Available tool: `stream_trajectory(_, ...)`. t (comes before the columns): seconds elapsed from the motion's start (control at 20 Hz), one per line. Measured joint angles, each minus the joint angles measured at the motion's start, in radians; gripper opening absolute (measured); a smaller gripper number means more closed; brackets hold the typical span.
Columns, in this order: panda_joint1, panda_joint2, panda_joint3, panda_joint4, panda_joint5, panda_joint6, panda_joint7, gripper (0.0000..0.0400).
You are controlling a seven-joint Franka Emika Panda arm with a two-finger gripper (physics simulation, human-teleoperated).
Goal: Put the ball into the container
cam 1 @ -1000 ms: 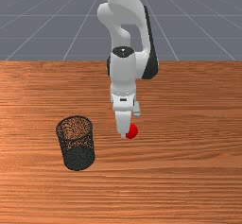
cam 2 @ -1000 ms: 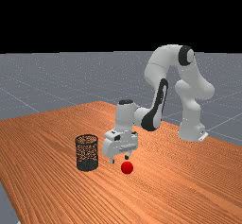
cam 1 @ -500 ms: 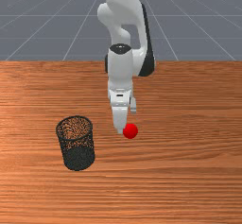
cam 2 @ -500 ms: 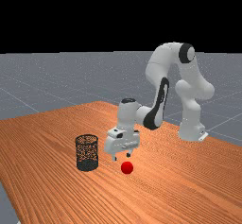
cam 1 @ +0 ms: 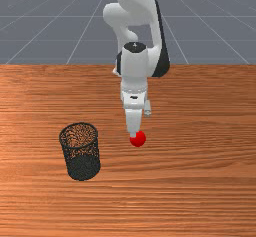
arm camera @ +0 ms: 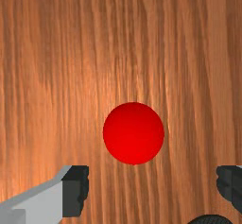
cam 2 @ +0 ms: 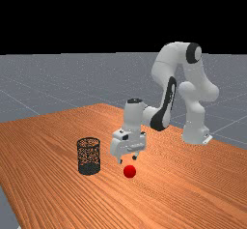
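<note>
My grey, dark-tipped fingers (arm camera: 75,191) stand spread wide, and the round red ball (arm camera: 133,133) rests on the orange-brown wooden table (cam 2: 48,141), lower than my fingertips and just off the gap between them.

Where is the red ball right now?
In the far view, the red ball is on the wooden table, just below the open hand and to the far view's right of the black mesh container.
</note>
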State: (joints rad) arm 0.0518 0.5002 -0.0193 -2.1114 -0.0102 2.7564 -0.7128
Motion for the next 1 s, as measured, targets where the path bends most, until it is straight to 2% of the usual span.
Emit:
stream_trajectory(0.4, -0.002, 0.053, 0.002, 0.088, 0.003, -0.037, -0.003, 0.0400)
stream_trajectory(0.7, 0.059, 0.058, -0.009, 0.098, -0.008, -0.043, 0.075, 0.0400)
stream_trajectory(0.8, 0.054, 0.072, 0.000, 0.128, -0.007, -0.072, 0.056, 0.0400)
stream_trajectory(1.0, 0.056, 0.110, 0.003, 0.150, -0.006, -0.043, 0.056, 0.0400)
